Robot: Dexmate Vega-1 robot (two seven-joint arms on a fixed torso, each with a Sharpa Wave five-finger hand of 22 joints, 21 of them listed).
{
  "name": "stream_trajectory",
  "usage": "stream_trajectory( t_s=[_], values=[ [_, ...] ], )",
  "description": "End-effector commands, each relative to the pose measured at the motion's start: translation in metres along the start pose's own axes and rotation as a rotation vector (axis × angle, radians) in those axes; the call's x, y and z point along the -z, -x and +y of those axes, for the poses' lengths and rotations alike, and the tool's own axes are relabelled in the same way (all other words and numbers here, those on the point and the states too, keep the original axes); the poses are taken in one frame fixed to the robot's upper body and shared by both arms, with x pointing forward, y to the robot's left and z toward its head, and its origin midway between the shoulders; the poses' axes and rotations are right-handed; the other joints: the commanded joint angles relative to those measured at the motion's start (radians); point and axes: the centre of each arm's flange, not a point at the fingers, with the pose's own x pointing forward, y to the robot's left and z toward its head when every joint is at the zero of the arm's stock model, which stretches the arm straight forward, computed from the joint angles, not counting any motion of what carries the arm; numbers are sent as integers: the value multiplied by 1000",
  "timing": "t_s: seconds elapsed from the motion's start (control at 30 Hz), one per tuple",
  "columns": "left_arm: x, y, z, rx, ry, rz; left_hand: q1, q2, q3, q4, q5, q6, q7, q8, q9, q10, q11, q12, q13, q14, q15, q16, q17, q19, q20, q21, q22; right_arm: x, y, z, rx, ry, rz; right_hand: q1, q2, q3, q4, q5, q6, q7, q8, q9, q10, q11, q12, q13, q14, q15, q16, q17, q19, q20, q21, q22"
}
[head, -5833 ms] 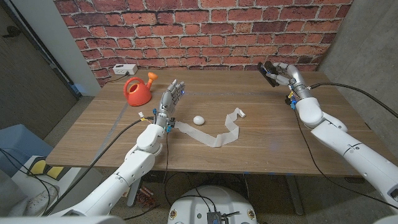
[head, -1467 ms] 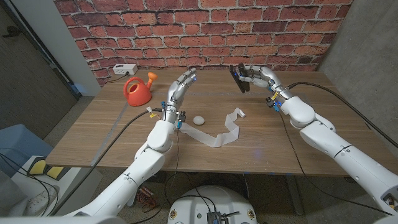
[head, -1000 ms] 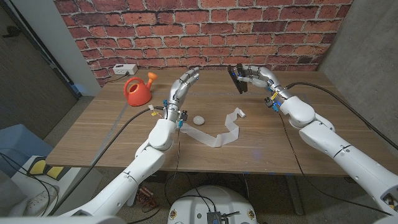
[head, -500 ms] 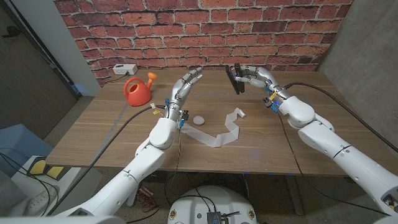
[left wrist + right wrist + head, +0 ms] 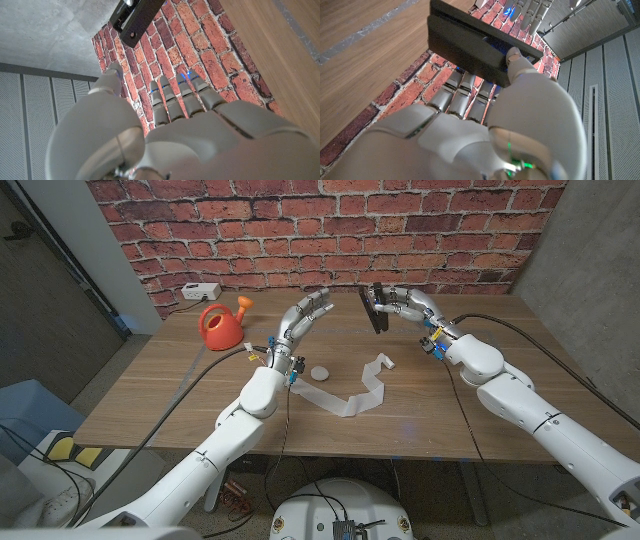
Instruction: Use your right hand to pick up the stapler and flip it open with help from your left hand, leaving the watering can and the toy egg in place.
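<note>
The toy egg [image 5: 320,371], small and off-white, lies on the wooden table [image 5: 450,410] beside a white paper strip [image 5: 350,398] that curls across the middle of the board. The orange watering can [image 5: 221,326] stands toward the table's far left, near a white power strip [image 5: 200,290] at the wall. The stapler [image 5: 373,309], a black elongated bar, is held in the air above the table's far middle, tilted steeply on end. The right hand [image 5: 408,304] grips it, fingers wrapped around one side and thumb pressed on the other; the right wrist view shows the same clamp on the stapler [image 5: 470,45]. The left hand [image 5: 301,320] is raised just left of the stapler, fingers apart and extended toward it, holding nothing. A brick wall [image 5: 330,230] closes the scene.
</note>
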Motion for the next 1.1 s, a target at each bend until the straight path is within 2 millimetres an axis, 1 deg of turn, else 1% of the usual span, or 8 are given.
stream_trajectory(
  t_s=[0.03,0.3,0.53,0.73,0.9,1.1],
  values=[
    [-1,-2,-5,20,-11,7,8,-10,-8,2,14,6,-9,2,3,4,-10,3,3,9,-132,-2,2,7,-7,0,2,-4,-1,7,-31,-30,2,-1,21,4,5,7,34,10,6,2,124,-25,4,6,8,-165,4,1,6,-64,5,1],
    [-1,-4,-7,30,-3,-1,10,-8,-12,12,23,4,-2,2,4,1,-4,2,5,5,-127,-3,4,-4,-6,-5,2,-5,2,11,-45,-27,8,-1,21,3,5,6,34,11,5,3,126,-23,3,4,10,-165,4,2,6,-63,6,1],
    [-1,-6,-9,39,-4,-1,12,-6,-14,17,27,1,-2,1,5,-2,-5,1,6,2,-125,-4,6,-10,-5,-7,2,-6,3,15,-73,-90,6,0,21,2,4,7,36,11,5,3,128,-24,3,4,13,-166,5,4,8,-62,8,1],
    [-1,-7,-11,52,1,-9,13,-6,-16,21,32,-1,-3,0,5,-4,-2,1,7,-7,-123,-7,7,-13,-5,-9,2,-6,3,16,-78,-83,13,1,21,2,4,7,37,12,4,3,129,-24,4,5,14,-165,4,4,7,-61,9,1],
    [-2,-8,-12,68,1,-7,14,-10,-22,24,36,-7,-2,-2,5,-11,-5,-2,9,-19,-120,-12,7,-21,-2,-12,2,-4,2,17,-86,-121,15,1,21,1,4,7,38,12,4,4,129,-24,4,5,15,-165,5,5,7,-61,10,2],
    [2,-9,-15,78,5,5,9,-16,-30,29,38,-6,2,-2,6,-12,-4,-2,10,-19,-119,-10,8,-24,-3,-14,1,-8,0,21,-105,-154,-2,2,21,0,2,7,38,13,3,4,131,-24,4,5,17,-165,6,6,7,-61,11,2]
  ],
)
